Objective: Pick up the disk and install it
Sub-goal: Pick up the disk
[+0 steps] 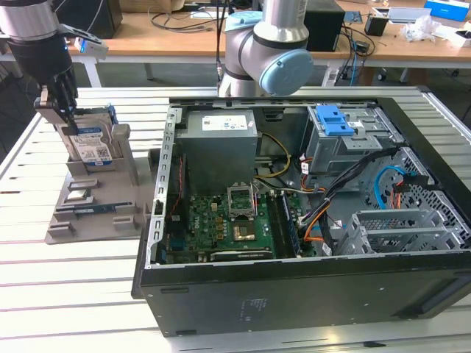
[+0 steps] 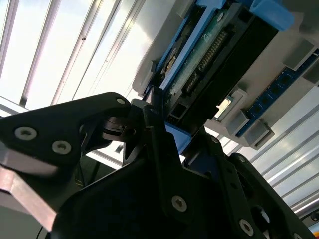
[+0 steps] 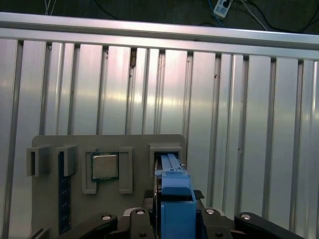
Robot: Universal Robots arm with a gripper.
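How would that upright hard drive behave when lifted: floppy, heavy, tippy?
Likely stiff: the disk looks like a metal slab in a blue frame. Probably heavy for its size. Standing on edge in the gray holder, it might tip once outside it.

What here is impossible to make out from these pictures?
Exterior view: lower edge of the disk, sunk in the gray holder; one upper corner, behind the claw.
Same view: drive cage interior, under its blue latch.
First wrist view: most of the disk, cut by the picture's edge.
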